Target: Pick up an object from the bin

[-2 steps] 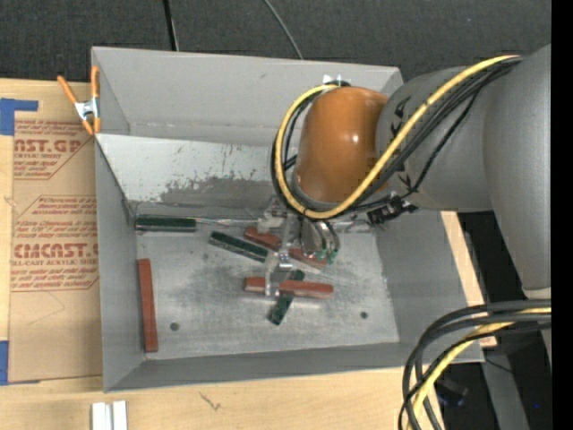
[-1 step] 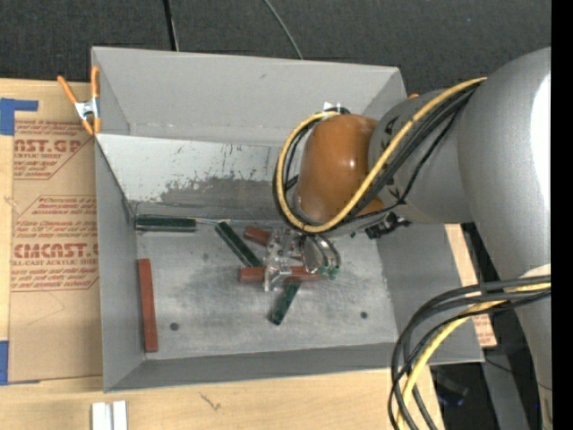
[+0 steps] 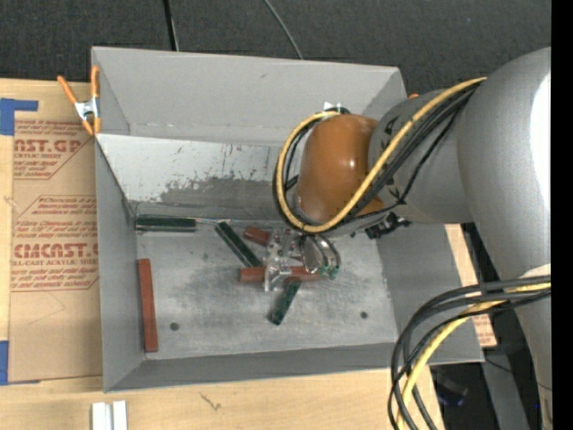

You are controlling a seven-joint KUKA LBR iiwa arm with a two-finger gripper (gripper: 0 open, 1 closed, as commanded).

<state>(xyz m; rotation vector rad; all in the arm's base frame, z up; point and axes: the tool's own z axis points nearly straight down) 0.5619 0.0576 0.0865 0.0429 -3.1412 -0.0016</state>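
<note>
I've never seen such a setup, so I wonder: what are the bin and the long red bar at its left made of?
Bin: apparently sheet metal, dull grey; its wall and floor are scuffed and scratched. Red bar: flat, straight-edged, matt brick red; perhaps painted wood or plastic, the look leaves it open.

The grey arm [image 3: 488, 150] reaches in from the right, orange wrist cover [image 3: 336, 164] angled down, gripper [image 3: 289, 271] hanging low beneath.

Grey bin [image 3: 208, 313], green sticks [image 3: 165, 225], brown sticks [image 3: 147, 305]
</note>
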